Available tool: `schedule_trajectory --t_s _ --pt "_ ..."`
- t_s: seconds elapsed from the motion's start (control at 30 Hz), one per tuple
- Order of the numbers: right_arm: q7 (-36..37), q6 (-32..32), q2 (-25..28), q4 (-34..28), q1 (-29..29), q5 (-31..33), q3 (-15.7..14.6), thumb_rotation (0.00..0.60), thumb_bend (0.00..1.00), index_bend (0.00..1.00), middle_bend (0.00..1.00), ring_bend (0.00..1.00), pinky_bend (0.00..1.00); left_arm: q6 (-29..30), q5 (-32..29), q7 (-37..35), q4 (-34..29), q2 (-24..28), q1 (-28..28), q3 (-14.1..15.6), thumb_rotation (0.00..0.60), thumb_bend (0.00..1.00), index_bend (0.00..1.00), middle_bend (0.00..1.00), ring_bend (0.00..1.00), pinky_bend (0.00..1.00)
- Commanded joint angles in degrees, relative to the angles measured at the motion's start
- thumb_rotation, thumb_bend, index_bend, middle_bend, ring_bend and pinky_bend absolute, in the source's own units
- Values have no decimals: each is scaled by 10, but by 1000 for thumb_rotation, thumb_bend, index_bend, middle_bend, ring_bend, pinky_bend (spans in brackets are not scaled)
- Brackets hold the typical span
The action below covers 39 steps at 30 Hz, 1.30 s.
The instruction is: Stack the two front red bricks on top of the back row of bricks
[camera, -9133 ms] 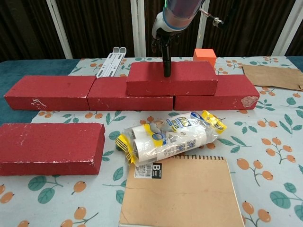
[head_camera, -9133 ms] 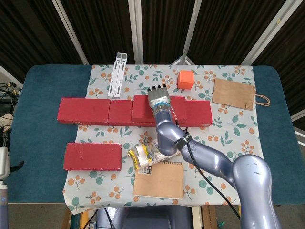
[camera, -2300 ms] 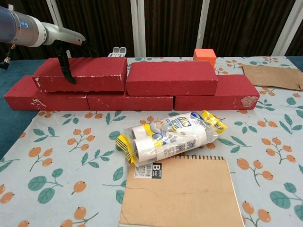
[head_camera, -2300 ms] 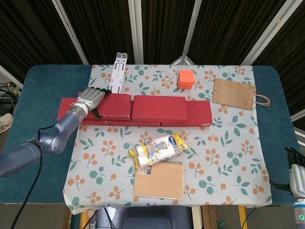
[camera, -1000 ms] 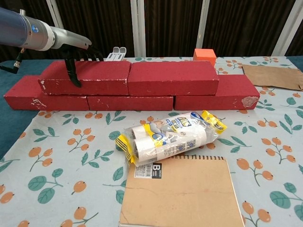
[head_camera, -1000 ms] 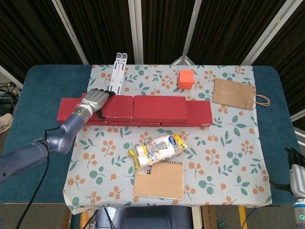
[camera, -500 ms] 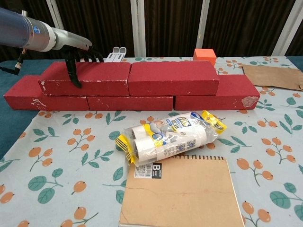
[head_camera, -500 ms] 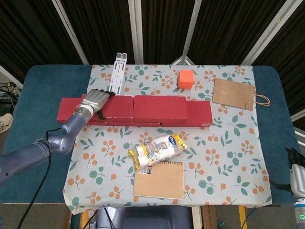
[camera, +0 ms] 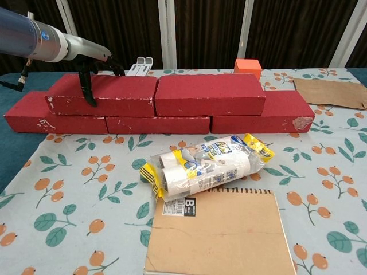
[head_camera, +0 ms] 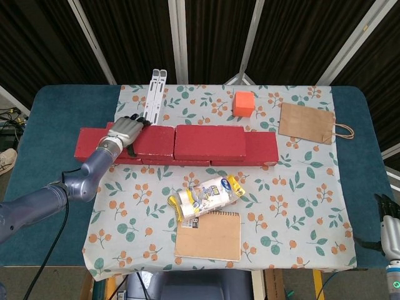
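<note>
Three red bricks form the back row (head_camera: 262, 150) (camera: 157, 124). Two more red bricks lie on top of it, side by side: the right top brick (head_camera: 209, 142) (camera: 209, 94) and the left top brick (head_camera: 153, 142) (camera: 114, 91). My left hand (head_camera: 125, 131) (camera: 92, 69) holds the left end of the left top brick, thumb down its front face and fingers over its top. My right hand (head_camera: 387, 228) hangs off the table's right front corner, fingers apart and holding nothing.
An orange cube (head_camera: 244, 103) (camera: 248, 67), a brown paper bag (head_camera: 312, 123) and a white folding stand (head_camera: 154, 97) lie behind the bricks. A pack of white rolls (head_camera: 206, 195) (camera: 200, 166) and a notebook (head_camera: 209, 236) (camera: 221, 232) lie in front.
The left top brick has been set beside the right one and has stayed still over the last second. My left hand's fingers have lifted slightly off its top.
</note>
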Motion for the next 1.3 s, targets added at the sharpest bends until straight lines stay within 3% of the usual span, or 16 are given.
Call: schedule_trajectory --t_s 0.03,0.7,0.93,1.03,1.13,1.23,1.3 --pt "0 0 0 0 0 1 0 600 63 0 35 0 0 -4 -8 1 -5 3 -4 3 600 7 123 48 4 145" --pt "1 4 3 -3 -2 3 0 600 63 0 35 0 0 3 -38 2 -41 25 -24 16 600 4 71 10 0 146" --pt "6 6 4 -3 -3 -1 0 600 63 0 35 0 0 49 -34 -1 -118 82 -35 -5 600 2 22 0 0 100" --pt "11 7 4 -2 -4 -5 -1 600 63 0 35 0 0 111 1 -11 -201 137 -24 -29 600 1 16 0 0 94" --pt "22 3 6 1 -4 -18 -3 600 62 0 35 0 0 322 117 -10 -371 213 54 -33 600 1 57 10 0 147" --pt "40 4 6 7 -4 -41 -5 600 63 0 35 0 0 467 209 28 -468 238 145 24 600 1 103 64 2 217" --pt "58 14 2 18 -7 -66 -5 600 63 0 35 0 0 551 277 48 -497 235 217 70 600 1 109 68 2 220"
